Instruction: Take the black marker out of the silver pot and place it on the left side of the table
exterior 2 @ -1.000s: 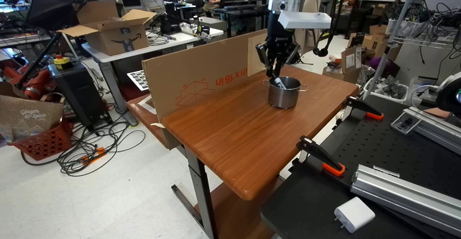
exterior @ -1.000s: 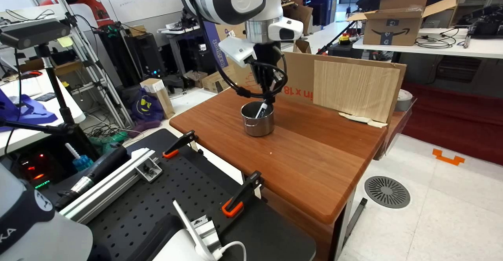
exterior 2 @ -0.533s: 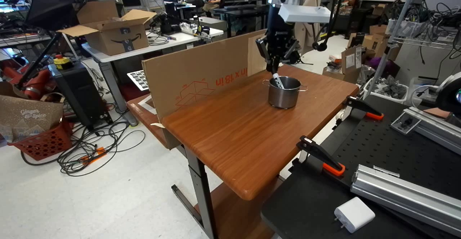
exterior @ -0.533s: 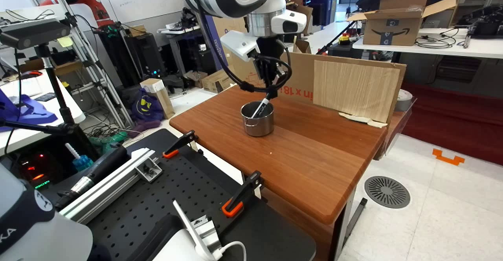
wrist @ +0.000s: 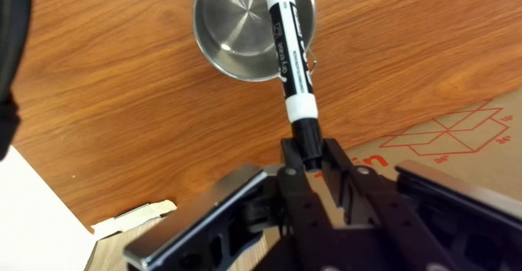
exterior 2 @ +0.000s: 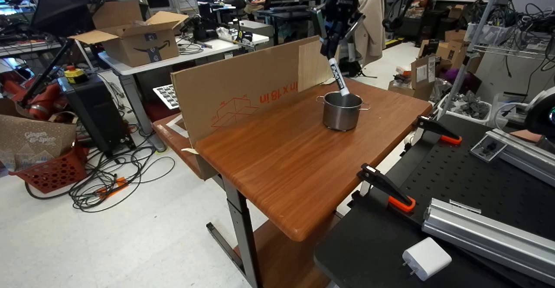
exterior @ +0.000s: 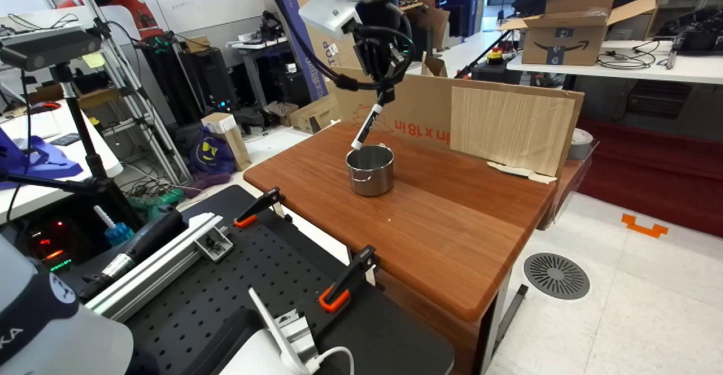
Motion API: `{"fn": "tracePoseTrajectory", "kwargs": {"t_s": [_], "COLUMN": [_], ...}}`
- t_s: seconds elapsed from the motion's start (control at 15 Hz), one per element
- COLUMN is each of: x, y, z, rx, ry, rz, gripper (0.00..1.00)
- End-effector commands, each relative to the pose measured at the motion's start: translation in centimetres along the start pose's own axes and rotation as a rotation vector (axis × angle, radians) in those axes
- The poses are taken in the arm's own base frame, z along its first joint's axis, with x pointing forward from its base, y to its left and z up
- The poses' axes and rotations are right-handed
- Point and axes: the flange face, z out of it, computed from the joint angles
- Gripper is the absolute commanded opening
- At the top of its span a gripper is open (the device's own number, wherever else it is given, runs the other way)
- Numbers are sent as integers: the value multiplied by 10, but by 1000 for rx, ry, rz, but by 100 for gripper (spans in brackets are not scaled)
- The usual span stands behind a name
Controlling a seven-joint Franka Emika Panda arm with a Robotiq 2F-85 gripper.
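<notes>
Pinching the black marker point(wrist: 291, 56) at what looked like its capped end, the fingers point(wrist: 335, 156) held it tilted above the silver pot point(exterior: 371, 179), which stood upright on the reddish-brown worktop point(exterior 2: 277, 162). In an exterior view its white far end point(exterior: 356, 144) looked just above the pot's rim, though the exact gap could not be told; in the wrist view it overlapped the pot's mouth. The likeliest trouble was a sideways move made too soon: with the white far end so low, it could catch the rim, drag the pot or twist the marker askew. Because the hold was at one end only, with the long barrel hanging free, a knock might make it swivel, slip or pull out of its cap. The placing was not yet done; given the slant, the white far end would probably meet the worktop first, and the round barrel, if let go too high, could bounce and roll off
</notes>
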Motion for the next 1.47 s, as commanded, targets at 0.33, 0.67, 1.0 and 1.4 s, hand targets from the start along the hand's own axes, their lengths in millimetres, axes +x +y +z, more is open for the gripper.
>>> {"fn": "tracePoseTrajectory", "kwargs": {"t_s": [0.33, 0.67, 1.0, 1.4], "x": [-38, -48, -37, -28], "y": [-77, -107, -117, -133], "z": [-1, 30, 75, 123], "rx": [37, 31, 19, 9], "ry": [-22, -64, -118, -166], "rz": [-138, -197, -195, -196], "gripper": [5, 5, 5, 5]}}
